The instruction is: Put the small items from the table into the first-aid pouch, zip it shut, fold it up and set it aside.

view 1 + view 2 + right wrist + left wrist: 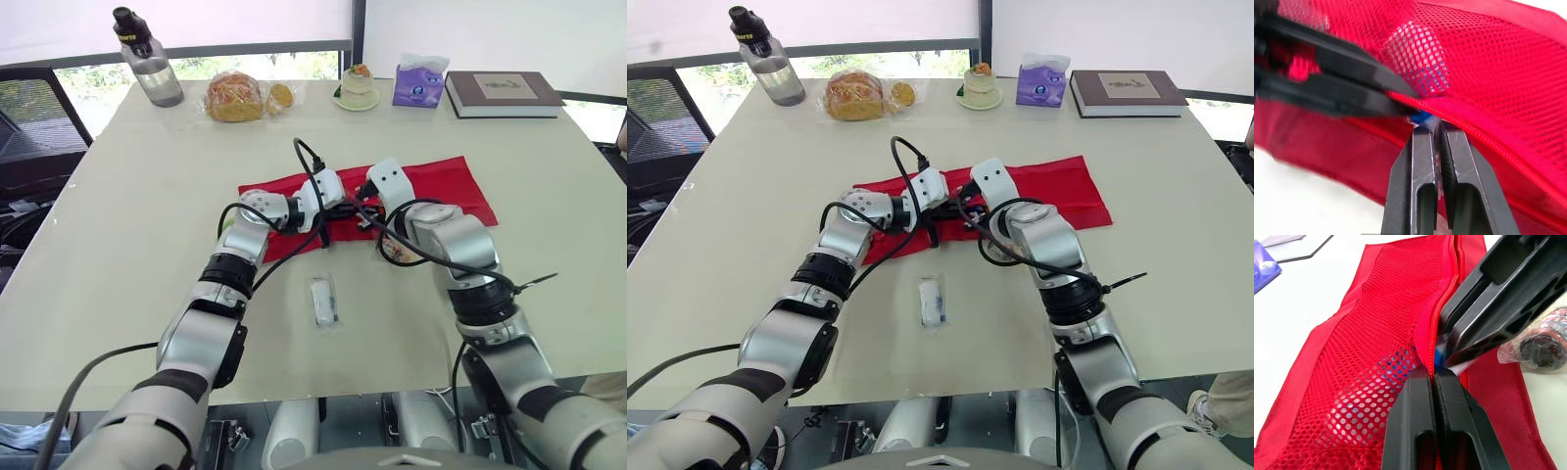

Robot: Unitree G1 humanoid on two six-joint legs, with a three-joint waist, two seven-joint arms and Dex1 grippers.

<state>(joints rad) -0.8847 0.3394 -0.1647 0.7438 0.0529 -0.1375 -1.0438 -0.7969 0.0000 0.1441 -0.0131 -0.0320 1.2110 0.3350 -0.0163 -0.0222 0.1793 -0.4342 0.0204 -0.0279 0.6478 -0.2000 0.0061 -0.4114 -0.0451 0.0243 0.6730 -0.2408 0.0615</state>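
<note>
Red pouch [441, 186] lying flat at the middle of the worktop [147, 215], mesh side up; both arms reach forward and bend inward at the elbow, so that the wrists meet over the pouch's left half. Left gripper [1433, 377] low at the zip line; its fingers [1415, 421] are pressed together on the pouch's zip edge. Right gripper [1436, 128] faces it, tip almost to tip; its fingers [1415, 171] are closed on a thin clear-wrapped packet [1421, 117] with a blue end, held at the opening; blue and white show through the mesh just beyond. A wrapped roll [1540, 340] lies at the pouch's near edge beside the right gripper; a white sachet [323, 302] lies loose on the worktop between the forearms, apart from the pouch.
</note>
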